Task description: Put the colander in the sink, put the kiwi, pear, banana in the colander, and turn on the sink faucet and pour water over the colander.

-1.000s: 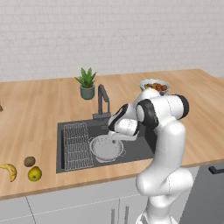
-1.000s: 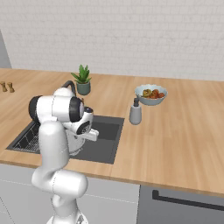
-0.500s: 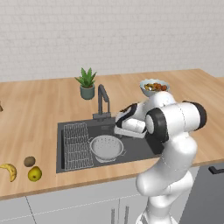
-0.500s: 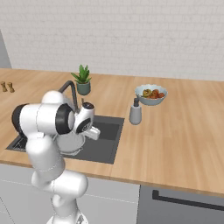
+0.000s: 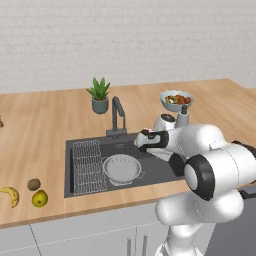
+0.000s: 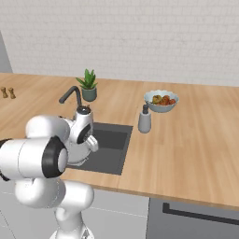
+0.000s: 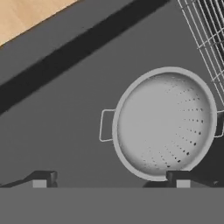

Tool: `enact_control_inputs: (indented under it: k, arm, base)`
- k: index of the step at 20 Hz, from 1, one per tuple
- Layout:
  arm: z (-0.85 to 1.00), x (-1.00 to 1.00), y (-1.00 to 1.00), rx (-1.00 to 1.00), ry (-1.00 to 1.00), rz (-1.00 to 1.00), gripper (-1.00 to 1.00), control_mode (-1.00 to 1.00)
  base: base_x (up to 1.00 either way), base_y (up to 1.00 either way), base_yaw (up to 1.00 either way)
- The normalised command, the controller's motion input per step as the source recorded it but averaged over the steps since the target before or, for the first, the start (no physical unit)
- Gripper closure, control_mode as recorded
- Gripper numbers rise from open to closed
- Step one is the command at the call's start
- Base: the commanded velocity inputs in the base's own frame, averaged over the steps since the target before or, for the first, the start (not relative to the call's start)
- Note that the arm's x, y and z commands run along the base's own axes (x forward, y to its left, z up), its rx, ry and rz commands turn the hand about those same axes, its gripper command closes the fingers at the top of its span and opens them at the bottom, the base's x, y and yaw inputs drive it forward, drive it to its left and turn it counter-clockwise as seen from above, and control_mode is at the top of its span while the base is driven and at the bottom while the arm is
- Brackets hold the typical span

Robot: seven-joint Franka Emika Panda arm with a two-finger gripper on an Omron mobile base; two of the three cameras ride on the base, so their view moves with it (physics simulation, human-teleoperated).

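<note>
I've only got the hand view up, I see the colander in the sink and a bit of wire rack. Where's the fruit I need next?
Observer: In the left base view, the kiwi, pear and banana lie on the counter left of the sink.
Operator: Is the colander empty?
Observer: Yes, the colander holds nothing and sits beside the wire rack.
Operator: Faucet running?
Observer: No stream shows at the sink faucet, which stands behind the basin.
</note>
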Motion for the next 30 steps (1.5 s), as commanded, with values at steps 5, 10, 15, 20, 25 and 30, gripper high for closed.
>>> enact_control_inputs:
  k: [5,10,15,20,25,30]
  arm:
    - [0.47,-0.37,0.05,0.0,0.02,-0.53,-1.0,-1.0]
    - [0.41,-0.36,-0.01,0.0,0.0,-0.41,-1.0,-1.0]
    - [0.36,-0.38,0.0,0.01,-0.01,-0.18,-1.0,-1.0]
    - [0.38,-0.36,0.06,0.02,-0.03,-0.16,-1.0,-1.0]
    - [0.26,-0.26,0.25,0.0,0.0,-0.12,-1.0,-1.0]
    - [0.28,-0.31,0.36,0.05,0.0,-0.06,-1.0,-1.0]
  base:
    - [0.0,0.0,0.0]
    - [0.0,0.0,0.0]
    - [0.0,0.0,0.0]
    - [0.0,0.0,0.0]
    - [0.0,0.0,0.0]
    - [0.0,0.0,0.0]
